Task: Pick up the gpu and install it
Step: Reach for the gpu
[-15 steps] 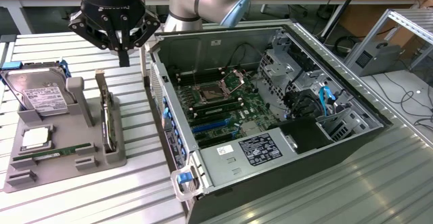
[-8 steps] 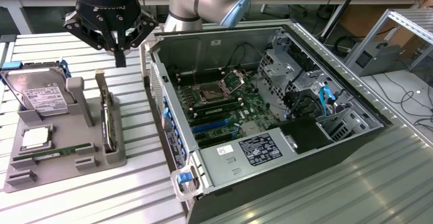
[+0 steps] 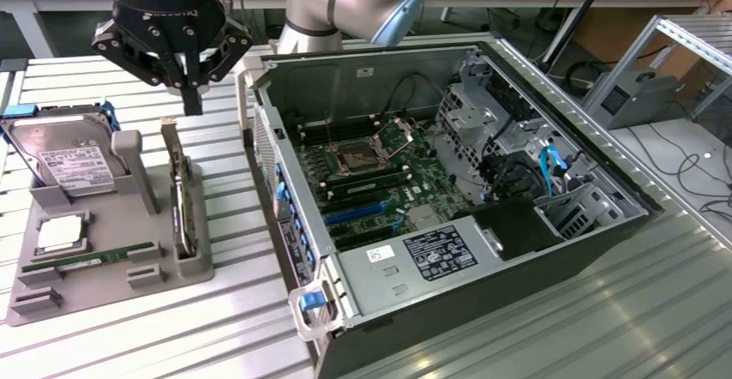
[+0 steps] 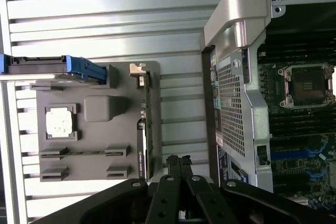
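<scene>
A black robot gripper hangs with its fingers pressed together and nothing between them, above a grey parts holder on a slatted metal tabletop. The gpu stands upright on its long edge in a slot along the holder's edge nearest an open computer case, which lies on its side just beside the holder with its motherboard exposed. The fingertips hover near the card's far end, seemingly a little toward the case side and clear of it. A hard drive, a processor chip and a green memory stick sit in the holder's other places. The work appears to be at the approach stage, with the pick-up not yet made and the card uninstalled. Taking hold would call for parted fingers centred over the thin top edge.
</scene>
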Robot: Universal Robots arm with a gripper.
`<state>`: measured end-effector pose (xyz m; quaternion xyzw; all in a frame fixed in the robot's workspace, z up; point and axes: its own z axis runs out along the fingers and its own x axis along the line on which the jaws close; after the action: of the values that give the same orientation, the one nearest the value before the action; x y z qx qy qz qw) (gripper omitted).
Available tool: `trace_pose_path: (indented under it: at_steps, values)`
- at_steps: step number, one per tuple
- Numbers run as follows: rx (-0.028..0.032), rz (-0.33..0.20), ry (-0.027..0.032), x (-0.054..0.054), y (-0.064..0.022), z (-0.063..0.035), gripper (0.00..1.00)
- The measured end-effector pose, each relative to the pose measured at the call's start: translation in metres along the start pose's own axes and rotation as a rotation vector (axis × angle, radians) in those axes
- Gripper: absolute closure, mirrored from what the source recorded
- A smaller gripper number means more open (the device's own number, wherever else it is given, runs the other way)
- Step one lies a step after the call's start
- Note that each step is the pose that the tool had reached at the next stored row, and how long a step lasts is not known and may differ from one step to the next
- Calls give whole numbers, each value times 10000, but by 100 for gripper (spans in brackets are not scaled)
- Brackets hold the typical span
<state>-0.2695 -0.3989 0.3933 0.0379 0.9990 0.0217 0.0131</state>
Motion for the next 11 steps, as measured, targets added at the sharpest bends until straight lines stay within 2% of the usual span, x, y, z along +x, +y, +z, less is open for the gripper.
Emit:
trace_pose_path:
  at_steps: [5,11]
  values:
    - [0,0,0,66,-5,-2,89]
    - [1,0,1,69,-5,-2,89]
